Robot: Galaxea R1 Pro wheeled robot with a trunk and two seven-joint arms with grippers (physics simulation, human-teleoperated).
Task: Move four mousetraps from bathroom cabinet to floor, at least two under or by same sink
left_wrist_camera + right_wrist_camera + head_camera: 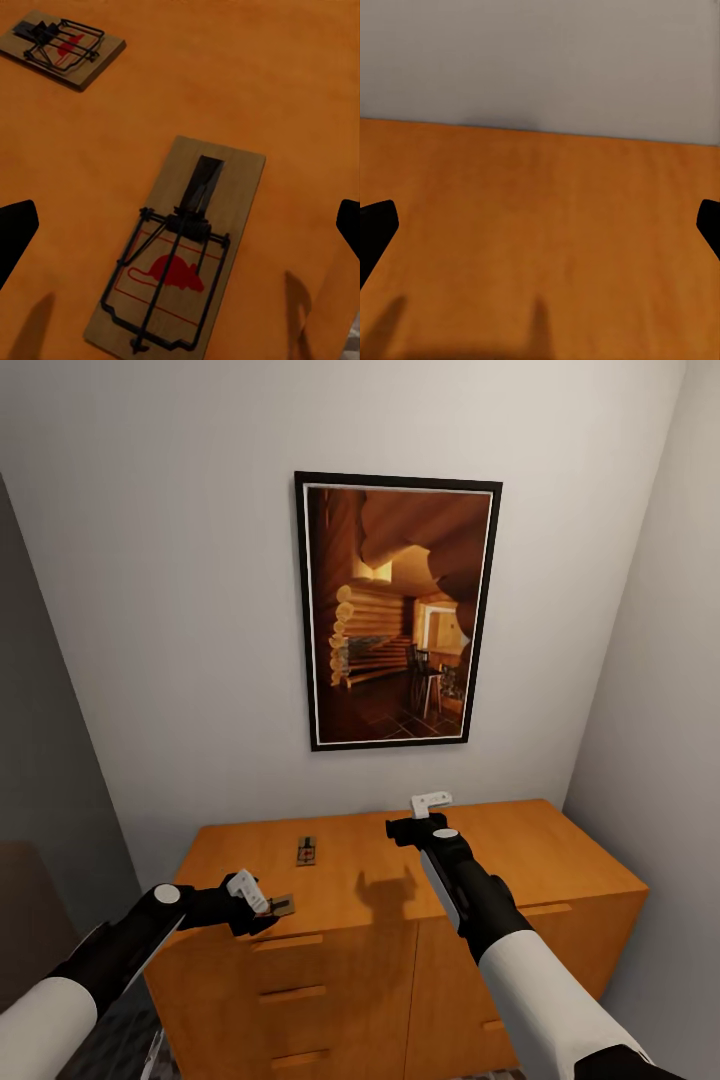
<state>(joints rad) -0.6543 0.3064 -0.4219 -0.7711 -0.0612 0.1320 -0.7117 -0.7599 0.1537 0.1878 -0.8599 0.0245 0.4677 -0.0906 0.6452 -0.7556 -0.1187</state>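
A pale wall [180, 610] is filling most of the head view, with a black-framed picture [395, 610] of a log-cabin interior hanging on it. Below it the wide honey-orange cabinet [540, 860] is standing in the corner, its flat top bare wood and its drawer fronts facing the robot.

The right arm [480, 920] is reaching over the middle of the cabinet top, and the right pincer [430, 805] is hovering above bare wood near the back edge, well apart from both traps. Its wrist view is showing dark fingertips [376, 221] at both edges of the frame, so the pincer is spread wide and holding nothing.

The left arm [120, 940] is reaching toward the cabinet's front left corner, where the left pincer [262, 900] is hanging just above the near mousetrap [178, 251]. That trap is lying flat on the top between the spread fingertips [15, 225], which are not touching it, so this pincer is also wide.

The far mousetrap [307, 851] is lying flat farther back on the cabinet top, left of centre.
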